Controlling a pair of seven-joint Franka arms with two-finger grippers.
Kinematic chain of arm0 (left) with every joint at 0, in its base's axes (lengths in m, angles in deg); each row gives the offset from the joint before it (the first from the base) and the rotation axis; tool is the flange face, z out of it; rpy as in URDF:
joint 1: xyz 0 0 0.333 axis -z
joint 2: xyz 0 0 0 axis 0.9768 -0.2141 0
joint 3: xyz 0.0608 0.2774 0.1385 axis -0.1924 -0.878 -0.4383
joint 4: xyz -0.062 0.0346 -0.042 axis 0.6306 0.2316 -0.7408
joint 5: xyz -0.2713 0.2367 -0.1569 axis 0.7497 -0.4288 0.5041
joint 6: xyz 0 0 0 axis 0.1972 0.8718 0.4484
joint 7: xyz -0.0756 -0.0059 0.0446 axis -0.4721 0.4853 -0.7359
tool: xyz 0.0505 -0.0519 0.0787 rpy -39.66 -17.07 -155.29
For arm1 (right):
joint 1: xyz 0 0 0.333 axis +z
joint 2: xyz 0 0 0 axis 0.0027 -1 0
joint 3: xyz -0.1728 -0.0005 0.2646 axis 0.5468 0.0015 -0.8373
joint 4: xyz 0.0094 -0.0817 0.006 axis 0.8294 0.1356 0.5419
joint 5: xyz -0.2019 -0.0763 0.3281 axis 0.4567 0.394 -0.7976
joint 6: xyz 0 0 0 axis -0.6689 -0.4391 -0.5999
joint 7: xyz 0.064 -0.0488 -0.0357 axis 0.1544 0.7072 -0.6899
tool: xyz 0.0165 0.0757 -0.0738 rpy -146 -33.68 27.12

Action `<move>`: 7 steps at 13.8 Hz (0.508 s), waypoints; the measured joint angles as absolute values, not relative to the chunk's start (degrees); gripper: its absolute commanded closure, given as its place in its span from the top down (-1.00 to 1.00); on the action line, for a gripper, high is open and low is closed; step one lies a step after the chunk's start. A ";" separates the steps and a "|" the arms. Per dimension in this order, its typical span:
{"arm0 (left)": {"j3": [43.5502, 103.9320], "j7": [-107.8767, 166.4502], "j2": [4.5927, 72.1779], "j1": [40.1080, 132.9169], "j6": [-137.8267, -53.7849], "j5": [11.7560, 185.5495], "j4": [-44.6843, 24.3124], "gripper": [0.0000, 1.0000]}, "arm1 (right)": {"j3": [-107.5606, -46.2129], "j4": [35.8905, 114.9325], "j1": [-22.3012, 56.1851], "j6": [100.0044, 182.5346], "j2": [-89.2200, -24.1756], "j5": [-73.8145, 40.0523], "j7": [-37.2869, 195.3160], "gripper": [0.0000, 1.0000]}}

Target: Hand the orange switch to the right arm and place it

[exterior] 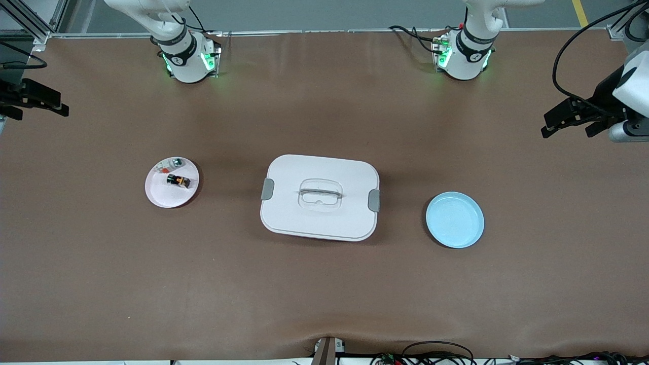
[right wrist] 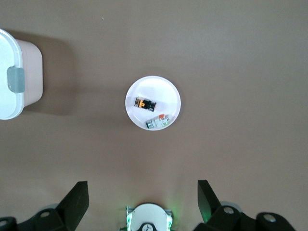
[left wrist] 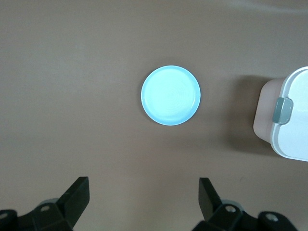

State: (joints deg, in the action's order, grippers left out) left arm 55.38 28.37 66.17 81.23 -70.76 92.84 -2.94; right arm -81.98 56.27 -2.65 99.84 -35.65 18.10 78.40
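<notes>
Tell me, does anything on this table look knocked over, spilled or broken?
Nothing stands out. The orange switch and a whitish part lie loose on the pink plate, the blue plate is bare, and the lidded white box sits shut between the plates.

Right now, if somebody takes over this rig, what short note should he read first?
Left hand: open, empty, waiting high over the left arm's end of the table.
Right hand: open, empty, waiting high over the right arm's end.
Orange switch lies on the pink plate, beside a whitish part. Blue plate holds nothing; closed white box sits between the plates.
Done: pick up, hand over to the right arm, place. Left: nothing.
</notes>
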 measured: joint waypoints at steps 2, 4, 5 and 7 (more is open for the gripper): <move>55.38 28.37 66.17 81.23 -70.76 92.84 -2.93 1.00 | -81.98 59.99 -2.65 101.79 -33.10 18.10 78.40 1.00; 55.38 28.37 66.17 81.23 -70.76 92.84 -2.93 1.00 | -81.97 61.29 -2.65 102.38 -31.99 18.11 78.40 1.00; 55.38 28.37 66.17 81.23 -70.76 92.84 -2.93 1.00 | -81.97 61.46 -2.65 102.82 -31.83 18.11 78.40 1.00; 55.38 28.37 66.17 81.23 -70.76 92.84 -2.93 1.00 | -82.00 61.47 -2.65 104.15 -31.82 18.14 78.40 1.00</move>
